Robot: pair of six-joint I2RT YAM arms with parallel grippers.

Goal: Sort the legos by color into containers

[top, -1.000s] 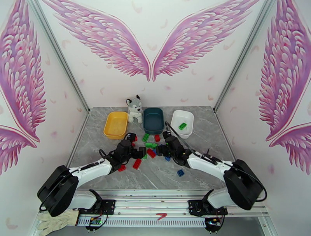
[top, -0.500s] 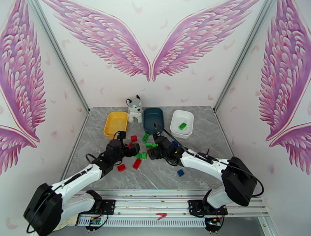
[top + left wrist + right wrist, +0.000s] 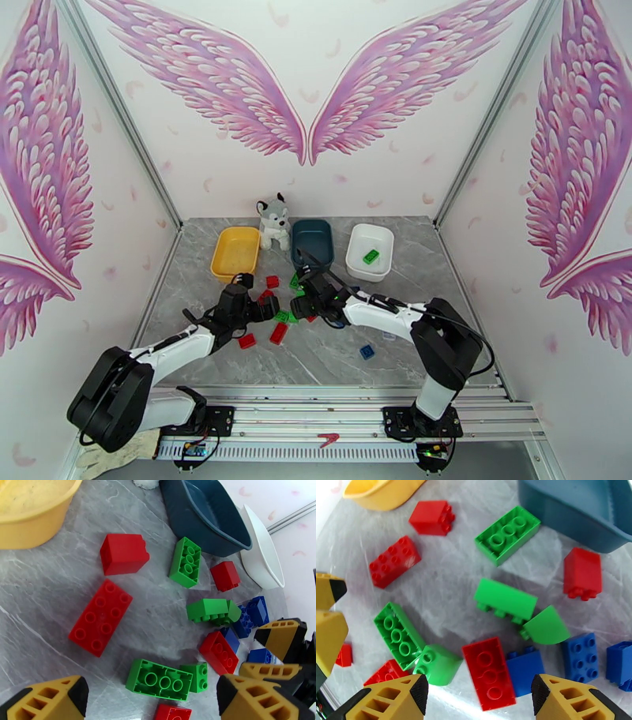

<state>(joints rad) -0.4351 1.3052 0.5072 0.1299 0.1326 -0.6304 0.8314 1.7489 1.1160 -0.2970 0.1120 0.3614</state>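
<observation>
Both arms stretch low across the grey marbled table (image 3: 316, 365), elbows out. Their wrists meet at mid-frame over the scattered red, green and blue plastic bricks (image 3: 281, 317). The left fingers (image 3: 47, 699) stand wide and empty. The right fingers (image 3: 568, 699) spread open above a long red brick (image 3: 489, 673). Higher in the frame sit a yellow plastic tray (image 3: 229, 259), a dark teal tray (image 3: 312, 245) and a white tray (image 3: 368, 236) holding one green brick (image 3: 370, 256).

Robot lab booth: wing-mural walls (image 3: 237, 87), aluminium frame (image 3: 122, 110)

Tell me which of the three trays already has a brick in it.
The white tray, rightmost: one green brick lies inside. The yellow tray and teal tray look empty.
</observation>
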